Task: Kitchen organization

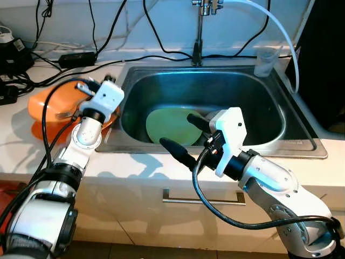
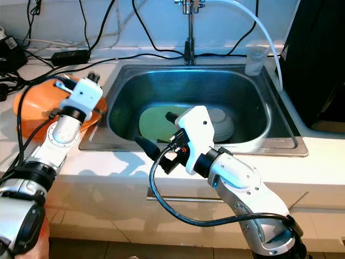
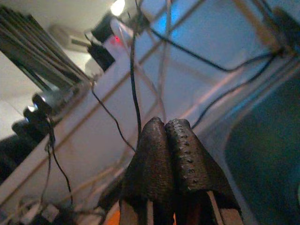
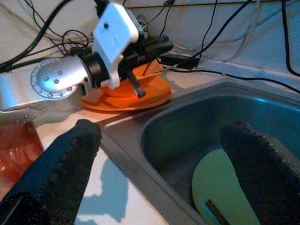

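I stand at a white kitchen counter (image 1: 135,164) with a stainless steel sink (image 1: 291,141) set into it, and I look down at both of my arms.

My right gripper (image 1: 182,138) hovers over the sink's front rim. Its two black fingers (image 4: 61,164) are spread wide apart and hold nothing. One finger reaches over the basin, the other hangs over the counter edge.

Inside the sink lies a pale green plate (image 1: 170,125), flat on the bottom. Just beside it, toward my right, sits a grey dish (image 2: 222,123), partly hidden behind my right wrist.

My left gripper (image 4: 152,48) is over the counter to the left of the sink, just above a stack of orange plates (image 1: 46,105). Its fingertips (image 3: 168,140) are pressed together, closed. A thin metal piece (image 4: 136,85) slants down from the gripper toward the orange plates; I cannot tell whether the fingers pinch it.

A chrome tap (image 1: 199,29) rises behind the sink, with a white hose (image 1: 277,27) arching from it toward the right. A clear plastic cup (image 1: 266,60) stands on the sink's back right corner. Black cables (image 1: 108,38) run along the wall and across the counter behind the orange plates.
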Available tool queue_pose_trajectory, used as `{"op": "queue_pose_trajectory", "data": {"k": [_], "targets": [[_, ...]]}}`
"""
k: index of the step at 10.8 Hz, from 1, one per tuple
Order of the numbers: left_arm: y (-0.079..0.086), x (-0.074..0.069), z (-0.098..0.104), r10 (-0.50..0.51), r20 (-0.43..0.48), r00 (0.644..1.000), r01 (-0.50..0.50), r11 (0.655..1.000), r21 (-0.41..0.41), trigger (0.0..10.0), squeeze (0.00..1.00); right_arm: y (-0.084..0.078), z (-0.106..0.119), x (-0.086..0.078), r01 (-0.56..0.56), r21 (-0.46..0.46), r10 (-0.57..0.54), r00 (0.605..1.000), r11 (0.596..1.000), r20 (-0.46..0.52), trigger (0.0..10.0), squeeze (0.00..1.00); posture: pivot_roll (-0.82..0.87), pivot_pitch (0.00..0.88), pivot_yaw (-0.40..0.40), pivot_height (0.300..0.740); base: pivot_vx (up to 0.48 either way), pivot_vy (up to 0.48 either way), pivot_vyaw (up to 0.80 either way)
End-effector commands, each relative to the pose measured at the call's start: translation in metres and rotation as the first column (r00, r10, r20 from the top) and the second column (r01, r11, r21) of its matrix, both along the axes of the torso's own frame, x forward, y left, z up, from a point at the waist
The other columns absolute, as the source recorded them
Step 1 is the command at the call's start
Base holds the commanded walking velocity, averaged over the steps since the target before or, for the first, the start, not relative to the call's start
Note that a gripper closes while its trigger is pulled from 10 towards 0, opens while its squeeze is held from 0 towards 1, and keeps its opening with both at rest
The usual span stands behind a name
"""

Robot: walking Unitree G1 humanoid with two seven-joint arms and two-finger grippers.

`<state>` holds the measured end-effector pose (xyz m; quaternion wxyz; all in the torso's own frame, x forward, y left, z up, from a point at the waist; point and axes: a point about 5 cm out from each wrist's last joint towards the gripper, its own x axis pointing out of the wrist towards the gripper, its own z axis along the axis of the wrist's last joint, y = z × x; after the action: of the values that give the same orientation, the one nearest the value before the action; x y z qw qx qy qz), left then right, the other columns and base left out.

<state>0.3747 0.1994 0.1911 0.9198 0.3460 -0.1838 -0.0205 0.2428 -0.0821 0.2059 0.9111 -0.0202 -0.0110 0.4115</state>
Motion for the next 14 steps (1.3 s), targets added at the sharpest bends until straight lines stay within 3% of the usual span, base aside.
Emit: {"op": "queue_pose_trajectory", "data": {"k": [1,2,4,8,9,11,14], "targets": [[0.002,-0.002,0.014,-0.014,0.060,0.998,0.014,1.000,-0.008,0.0,0.00,-0.001,0.002,0.001,-0.005,0.001,0.005,1.000,1.000,0.006,10.0,0.00,-0.14,0.000,0.096,0.740,0.000,0.000,0.00],[0.001,-0.004,0.029,-0.025,0.123,0.992,0.026,1.000,-0.009,0.0,0.00,0.000,0.002,0.002,-0.009,0.001,0.009,1.000,1.000,0.007,10.0,0.00,-0.13,0.000,0.095,0.740,0.000,0.000,0.00],[0.001,-0.004,0.043,-0.022,0.162,0.987,0.024,1.000,-0.014,0.0,0.00,0.001,0.002,0.003,-0.013,0.002,0.013,1.000,1.000,0.008,10.0,0.00,-0.13,0.000,0.092,0.740,0.000,0.000,0.00],[0.006,-0.005,0.050,0.007,0.165,0.986,-0.002,1.000,-0.029,0.0,0.00,0.000,0.002,0.005,-0.014,-0.002,0.014,1.000,1.000,0.010,10.0,0.00,-0.13,0.000,0.089,0.740,0.000,0.000,0.00],[0.007,-0.004,0.053,0.014,0.165,0.986,-0.006,0.999,-0.048,0.0,0.00,0.000,0.001,0.005,-0.014,-0.003,0.014,1.000,1.000,0.010,10.0,0.00,-0.13,0.000,0.087,0.740,0.000,0.000,0.00],[0.005,-0.002,0.062,0.026,0.138,0.990,-0.003,0.986,-0.166,0.0,0.00,-0.001,0.001,0.006,-0.016,-0.005,0.016,1.000,1.000,0.013,10.0,0.00,-0.12,0.000,0.084,0.740,0.000,0.000,0.00],[-0.002,-0.007,0.070,0.013,0.143,0.990,0.018,0.976,-0.217,0.0,0.00,0.000,0.001,0.008,-0.023,-0.005,0.023,1.000,1.000,0.014,10.0,0.00,-0.11,0.000,0.082,0.740,0.000,0.000,0.00]]}}
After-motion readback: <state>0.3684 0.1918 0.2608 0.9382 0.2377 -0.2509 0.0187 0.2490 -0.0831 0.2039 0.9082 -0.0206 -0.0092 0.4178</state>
